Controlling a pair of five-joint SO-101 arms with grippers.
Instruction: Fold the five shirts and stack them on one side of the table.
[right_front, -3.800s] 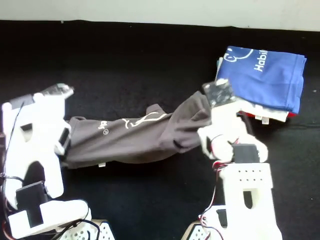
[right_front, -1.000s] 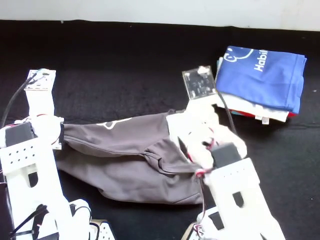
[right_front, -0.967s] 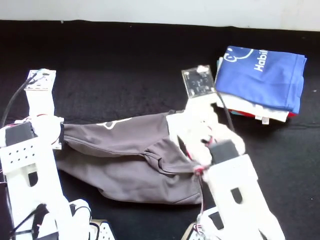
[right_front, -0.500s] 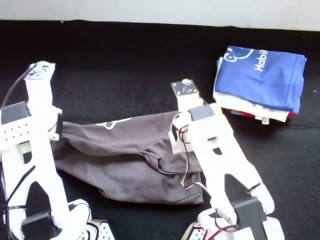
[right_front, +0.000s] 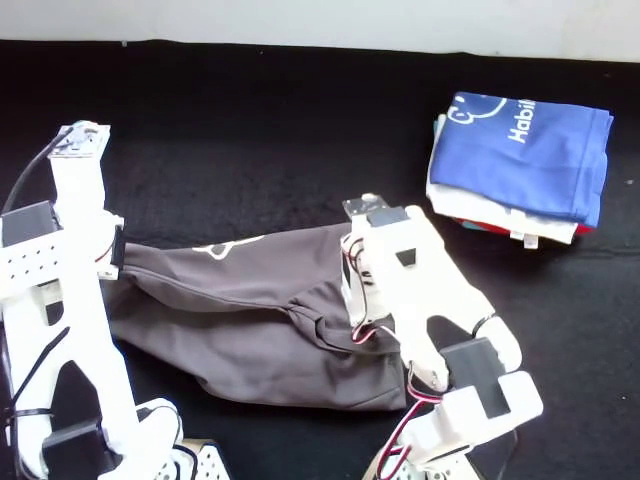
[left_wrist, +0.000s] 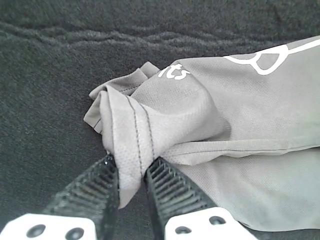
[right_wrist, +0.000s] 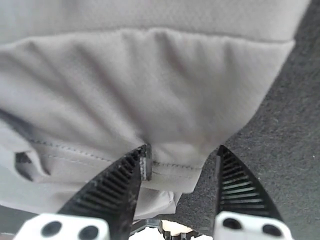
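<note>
Since a few seconds ago the gray shirt (right_front: 250, 310) has gone from a long strip stretched between the two arms to a doubled-over heap lying closer to the arm bases. The right arm has drawn away from the stack and, in the last half second, folded back toward its base. The left arm stands almost where it was half a second ago.

The left gripper (left_wrist: 131, 175) is clenched on a bunched, stitched hem at the shirt's left end. The cloth is pinched between its two ribbed black fingers (left_wrist: 170, 182), and a small fold sticks out past them.

The right gripper (right_wrist: 182, 156) is released. Its jaws stand wide apart at the shirt's right edge, with a seamed hem lying across the gap between them and the black table cover beside it.

The gray shirt lies on the table (right_front: 250, 110) between the arms, wrinkled, with white print showing near its far edge.

A stack of folded shirts (right_front: 520, 150) sits at the far right of the table, well apart from the gray one. A blue shirt is on top, with white and a sliver of red beneath.
</note>
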